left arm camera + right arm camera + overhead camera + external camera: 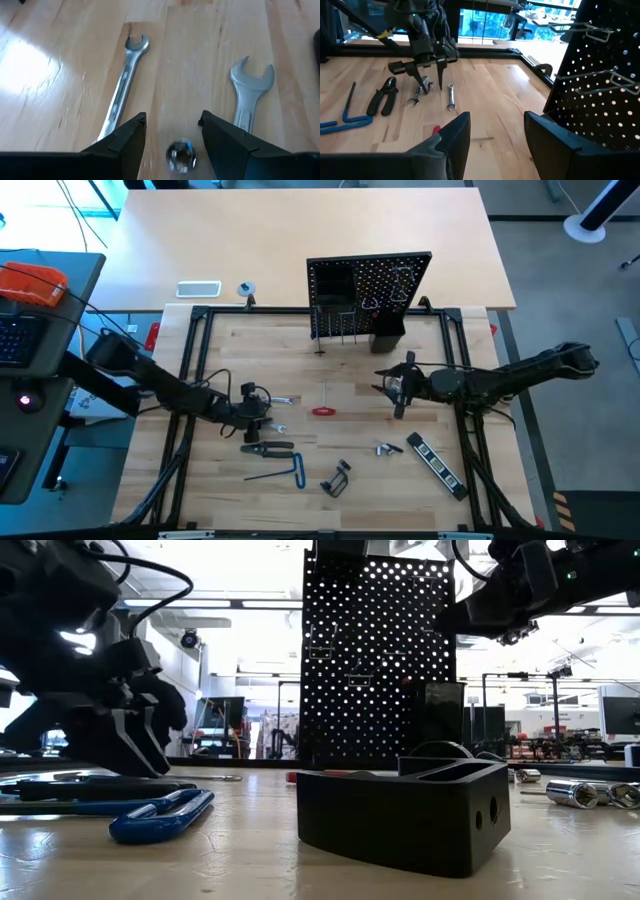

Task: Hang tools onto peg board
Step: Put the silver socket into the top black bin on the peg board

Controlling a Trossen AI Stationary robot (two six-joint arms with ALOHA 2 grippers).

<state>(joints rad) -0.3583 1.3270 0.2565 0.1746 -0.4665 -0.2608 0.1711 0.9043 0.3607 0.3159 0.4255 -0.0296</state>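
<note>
Jaws apart and empty on both: left gripper [172, 127] hovers over two wrenches [121, 90] near the table's [300, 350] left edge; right gripper [392, 388] waits before the peg board [368, 285] at its back edge. Pickup stage; next, lower and clamp.

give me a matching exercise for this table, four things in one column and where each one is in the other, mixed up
Things:
1. peg board
2. pliers
3. black striped bar
4. left tool

Places:
a. open, low over two silver wrenches
b. lying flat near the table's front right corner
c. standing upright at the table's far edge
d. lying beside the blue-handled hex key

Pairs: 1-c, 2-d, 3-b, 4-a
</note>
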